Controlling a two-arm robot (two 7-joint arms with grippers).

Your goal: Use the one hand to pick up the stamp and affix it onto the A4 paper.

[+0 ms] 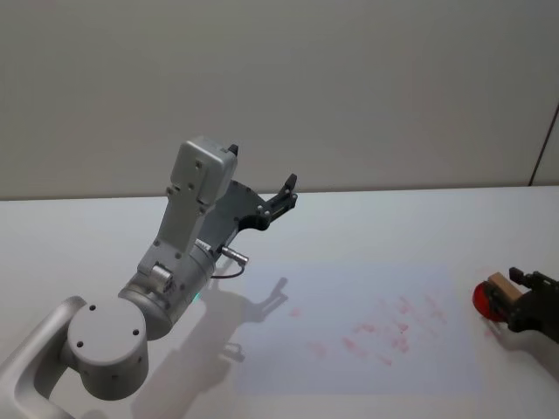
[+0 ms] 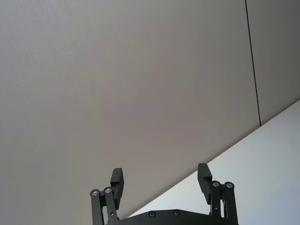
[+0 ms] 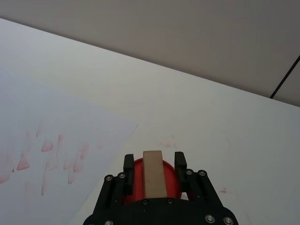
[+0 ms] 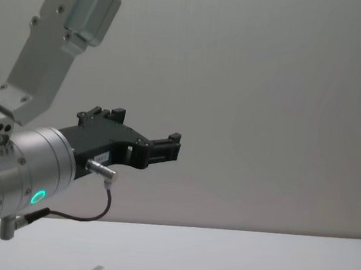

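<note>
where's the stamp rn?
Head view: far right, just off the A4 paper's right edge, the stamp stands on a red pad between the right gripper's fingers.

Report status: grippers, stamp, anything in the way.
Right gripper at the table's right edge, jaws around the stamp over a red pad. Left gripper open, raised, idle. A4 paper, red-marked, unobstructed.

White worktop (image 1: 367,227) seen against a plain grey wall (image 1: 349,87). A round red pad (image 1: 482,301) is noted near the worktop's right edge. A dark vertical seam (image 2: 253,61) is seen in the wall.
</note>
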